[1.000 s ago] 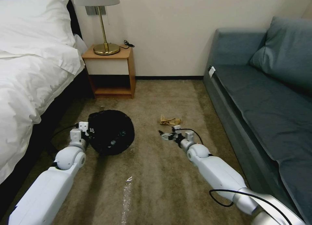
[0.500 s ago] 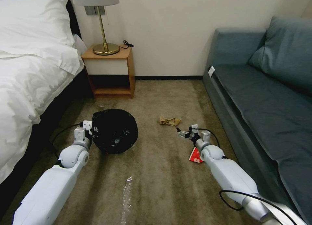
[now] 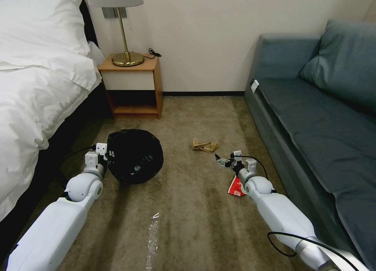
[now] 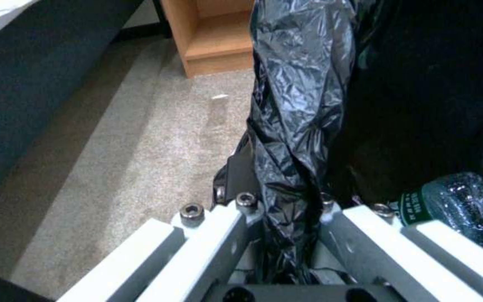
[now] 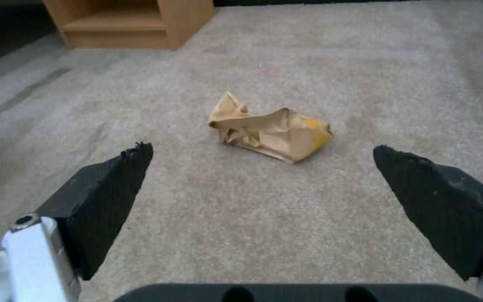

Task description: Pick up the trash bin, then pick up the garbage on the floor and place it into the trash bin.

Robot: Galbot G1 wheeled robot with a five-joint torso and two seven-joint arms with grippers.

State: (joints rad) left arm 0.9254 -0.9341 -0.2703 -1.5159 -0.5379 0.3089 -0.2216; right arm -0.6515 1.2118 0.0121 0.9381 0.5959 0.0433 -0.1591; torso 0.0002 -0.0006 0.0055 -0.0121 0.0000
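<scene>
Head view, from the left side across: the left gripper (image 3: 108,154) sits low over the carpet (image 3: 188,208) beside the bed (image 3: 31,87), its fingers clenched on the rim of the trash bin (image 3: 135,156), so the bin hangs directly against that claw on its inner side, its black liner (image 4: 297,105) draped over the edge. In the left wrist view the two pale fingers (image 4: 219,235) pinch a crinkled fold of that liner between them, and a clear plastic bottle (image 4: 465,205) with a green label lies inside the bin just beyond the claw. A nightstand (image 3: 133,85) with a brass lamp (image 3: 126,36) stands farther ahead of this claw, against the wall. A strip of clear wrapper (image 3: 152,235) lies on the carpet behind and between the two arms. The crumpled brown paper (image 3: 203,145) rests on the floor just ahead of the right gripper (image 3: 223,161) and slightly toward the bin side, apart from it. The right wrist view shows that claw spread wide, its black pads (image 5: 107,188) to either side of the paper (image 5: 269,130) and short of it, grasping nothing. A red-and-white packet (image 3: 235,186) lies on the carpet behind the right claw, beside the forearm. The sofa (image 3: 321,106) runs along the outer side of the right arm.
</scene>
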